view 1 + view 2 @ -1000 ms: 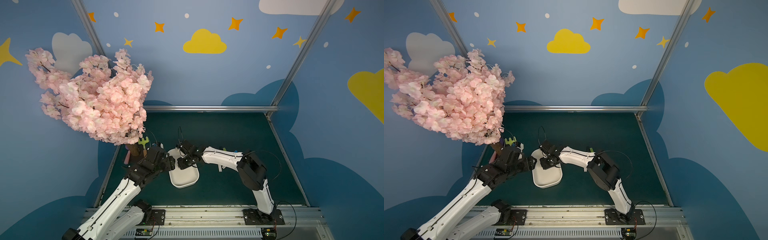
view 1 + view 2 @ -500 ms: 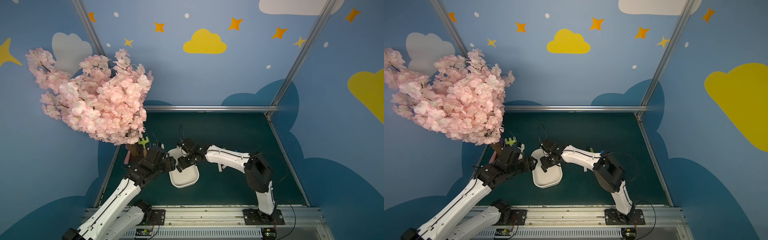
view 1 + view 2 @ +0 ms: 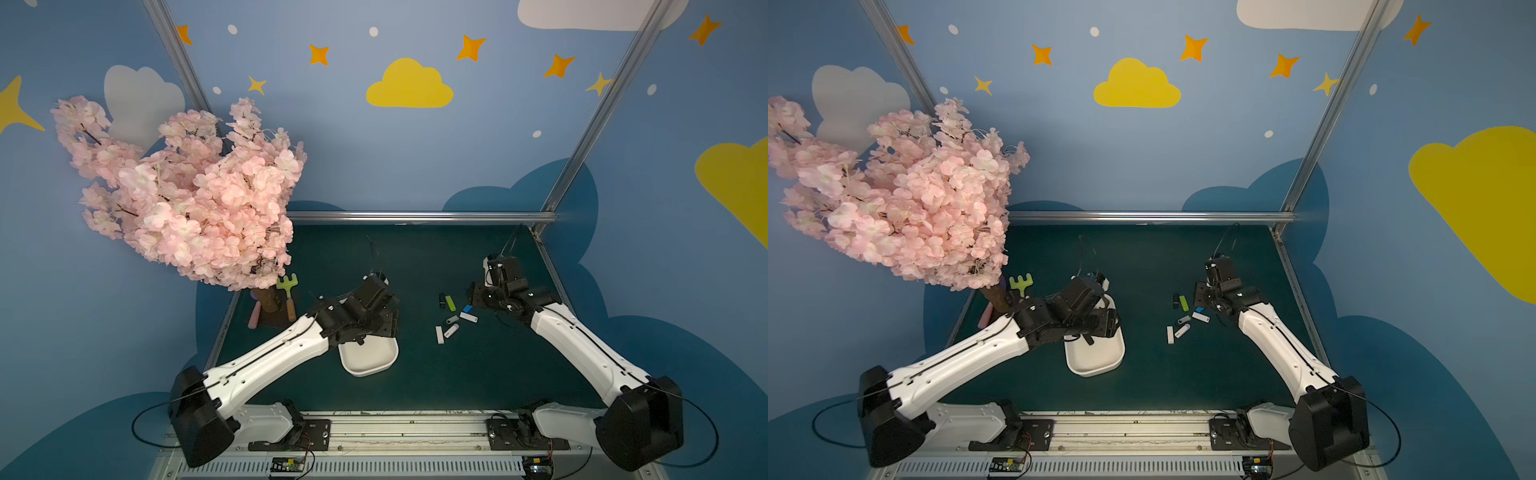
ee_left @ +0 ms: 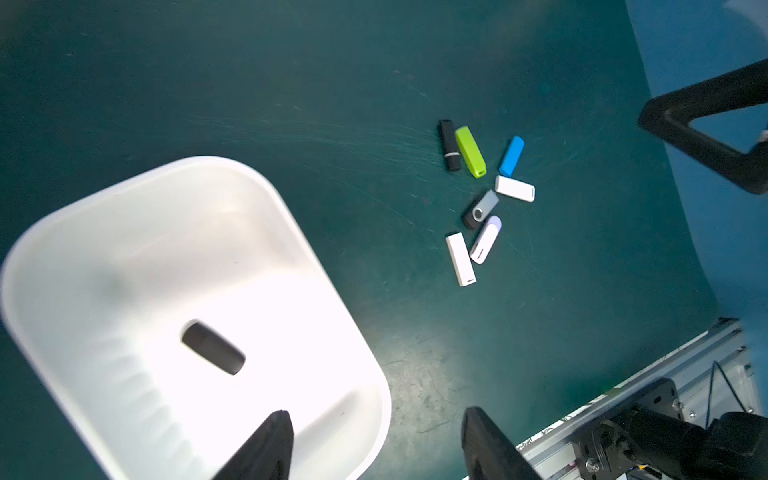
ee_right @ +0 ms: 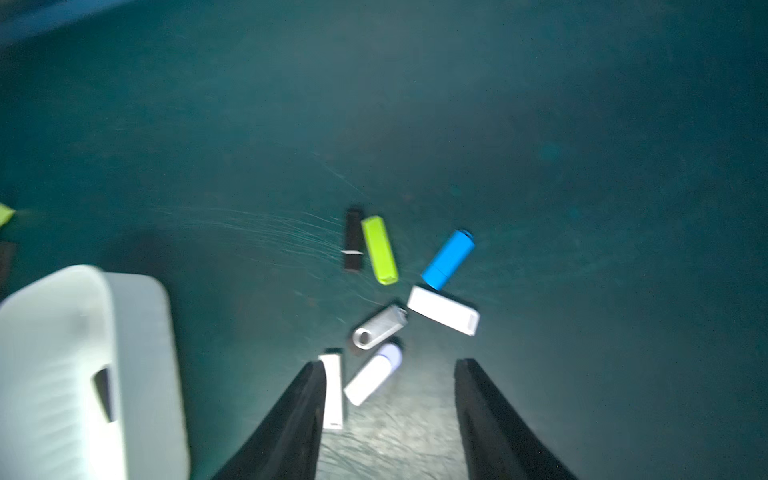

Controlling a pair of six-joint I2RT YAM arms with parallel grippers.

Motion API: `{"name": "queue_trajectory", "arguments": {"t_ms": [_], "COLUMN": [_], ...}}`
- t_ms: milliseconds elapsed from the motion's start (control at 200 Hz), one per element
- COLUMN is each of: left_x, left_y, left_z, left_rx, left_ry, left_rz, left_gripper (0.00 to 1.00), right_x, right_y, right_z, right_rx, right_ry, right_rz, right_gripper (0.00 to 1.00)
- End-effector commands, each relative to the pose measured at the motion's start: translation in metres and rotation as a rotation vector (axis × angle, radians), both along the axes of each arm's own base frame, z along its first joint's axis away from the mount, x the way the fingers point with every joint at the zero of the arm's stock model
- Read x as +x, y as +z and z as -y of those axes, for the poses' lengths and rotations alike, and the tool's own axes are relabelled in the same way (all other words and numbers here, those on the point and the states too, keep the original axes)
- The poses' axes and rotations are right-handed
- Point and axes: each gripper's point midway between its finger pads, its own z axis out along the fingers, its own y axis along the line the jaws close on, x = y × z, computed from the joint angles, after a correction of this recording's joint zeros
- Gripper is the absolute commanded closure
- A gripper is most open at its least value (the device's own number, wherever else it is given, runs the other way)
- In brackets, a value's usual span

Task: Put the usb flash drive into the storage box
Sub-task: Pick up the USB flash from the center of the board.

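Jaws stand apart and empty on both sides, left above the storage box [image 4: 124, 249] containing one dark usb flash drive [image 4: 212, 348], right above seven loose drives [image 5: 380, 326] on the surface [image 5: 582, 166]; each is judged light, rigid, slick, best pinched across its long sides.

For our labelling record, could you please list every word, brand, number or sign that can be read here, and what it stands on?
No text can be read in any view.
The flash drives: no print shows on the casings.
The storage box: plain white, unlabelled.
The wall: painted clouds and stars only, no writing.
The circuit board at the front rail: too small to read.
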Motion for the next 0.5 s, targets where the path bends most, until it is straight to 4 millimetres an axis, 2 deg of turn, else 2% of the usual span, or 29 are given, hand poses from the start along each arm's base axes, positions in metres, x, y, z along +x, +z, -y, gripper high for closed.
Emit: {"name": "queue_trajectory", "arguments": {"t_ms": [0, 135, 200, 215, 255, 335, 491], "left_x": [0.003, 0.005, 0.006, 0.006, 0.007, 0.010, 0.011], "left_y": [-0.019, -0.046, -0.060, -0.063, -0.073, -0.094, -0.127], "left_z": [0.027, 0.073, 0.093, 0.098, 0.107, 0.122, 0.133], "left_rx": [0.097, 0.168, 0.181, 0.182, 0.190, 0.207, 0.255], "left_ry": [-0.006, -0.056, -0.081, -0.086, -0.095, -0.113, -0.128], "left_rz": [-0.025, -0.076, -0.104, -0.109, -0.125, -0.164, -0.221], "left_gripper": [0.34, 0.34, 0.35, 0.35, 0.38, 0.40, 0.44], "right_x": [0.001, -0.004, 0.001, -0.003, -0.006, -0.012, -0.017], "right_y": [-0.004, -0.016, -0.012, -0.019, -0.022, -0.024, -0.026], "right_z": [0.034, 0.068, 0.075, 0.077, 0.081, 0.090, 0.093], "right_rx": [0.069, 0.083, 0.103, 0.105, 0.123, 0.113, 0.125], "right_ry": [-0.143, -0.304, -0.344, -0.346, -0.370, -0.406, -0.416], "right_rz": [0.033, 0.072, 0.151, 0.145, 0.155, 0.173, 0.181], "right_gripper": [0.48, 0.49, 0.48, 0.48, 0.48, 0.48, 0.48]}}
